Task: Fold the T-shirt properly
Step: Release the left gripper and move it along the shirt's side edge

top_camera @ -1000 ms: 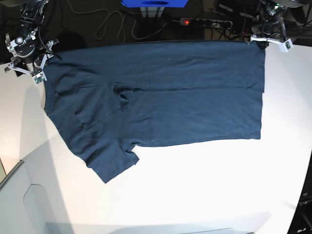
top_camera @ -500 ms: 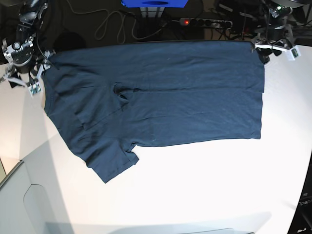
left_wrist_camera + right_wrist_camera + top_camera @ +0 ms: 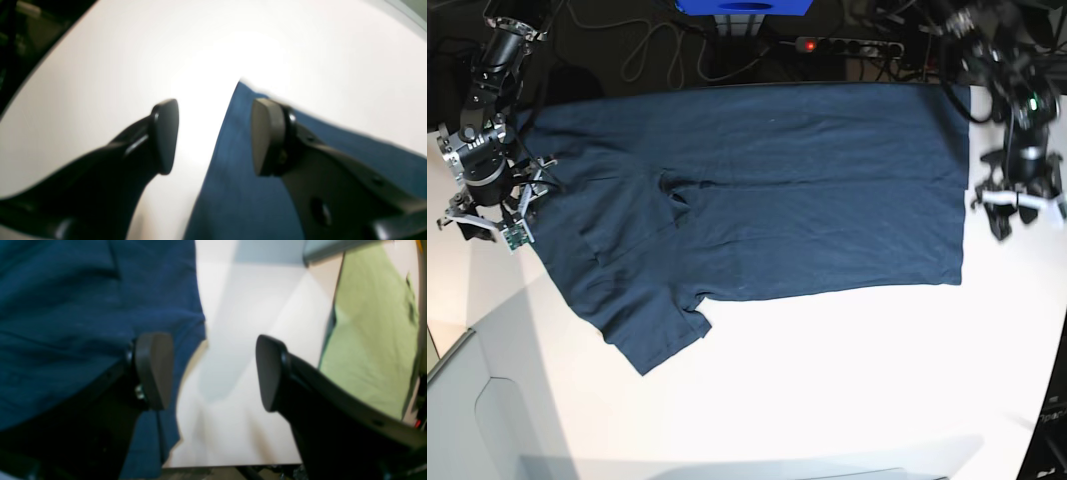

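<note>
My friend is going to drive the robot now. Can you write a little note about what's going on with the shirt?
Left gripper: open, empty, over the T-shirt's edge by the hem.
Right gripper: open, empty, at the collar end.
T-shirt: flat on the white table, far side folded in, near sleeve sticking out.
Done: one lengthwise fold.
Left: tuck the near sleeve and side, then fold across.

white table [image 3: 847, 380], perhaps dark floor

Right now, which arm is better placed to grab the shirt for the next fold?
Probably the right. Its open gripper hovers at the shirt's collar-side edge, one finger over cloth. The left gripper, also open, sits just off the hem over bare table.
</note>
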`<state>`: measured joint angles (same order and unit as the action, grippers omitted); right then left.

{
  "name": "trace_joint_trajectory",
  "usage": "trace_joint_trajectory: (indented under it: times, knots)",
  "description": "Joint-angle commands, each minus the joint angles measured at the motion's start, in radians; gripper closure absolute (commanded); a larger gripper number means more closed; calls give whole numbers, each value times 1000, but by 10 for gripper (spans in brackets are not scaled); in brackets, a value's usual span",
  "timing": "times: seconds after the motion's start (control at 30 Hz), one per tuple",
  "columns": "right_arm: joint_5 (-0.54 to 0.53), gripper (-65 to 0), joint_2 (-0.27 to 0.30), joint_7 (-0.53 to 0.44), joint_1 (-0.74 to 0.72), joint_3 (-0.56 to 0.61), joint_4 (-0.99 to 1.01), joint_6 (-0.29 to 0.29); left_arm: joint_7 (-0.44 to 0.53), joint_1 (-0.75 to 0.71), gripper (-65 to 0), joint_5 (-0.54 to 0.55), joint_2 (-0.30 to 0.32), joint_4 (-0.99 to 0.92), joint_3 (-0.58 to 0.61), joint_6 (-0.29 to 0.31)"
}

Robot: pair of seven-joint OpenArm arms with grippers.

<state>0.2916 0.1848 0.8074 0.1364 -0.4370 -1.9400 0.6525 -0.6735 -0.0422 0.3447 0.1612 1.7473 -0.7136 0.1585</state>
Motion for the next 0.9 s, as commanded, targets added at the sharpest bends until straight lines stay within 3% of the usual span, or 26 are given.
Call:
trace_joint_trajectory:
  times: [0.0,0.2,0.37,0.53,0.7,0.87]
  knots:
    - [-1,-373,14,-12,-10,0,-16,17,28,57,-332,-11,21,-30,19,5]
    - [-1,-373,14,-12,-7,7,-16,17,70,275,-332,-177,51,-341,116,11]
    - [-1,-373,18,-12,-2,2,-16,17,248,350,-332,-273,61,-576,196,5]
    - [1,-373,22,-12,-2,0,-16,17,367,414,-332,-338,61,-791,202,5]
    - [1,-373,22,-12,-2,0,-16,17,449,437,-330,-376,61,-890,202,6]
    - [1,-373,20,-12,-7,2,-16,17,466,437,-323,-388,61,-906,203,11]
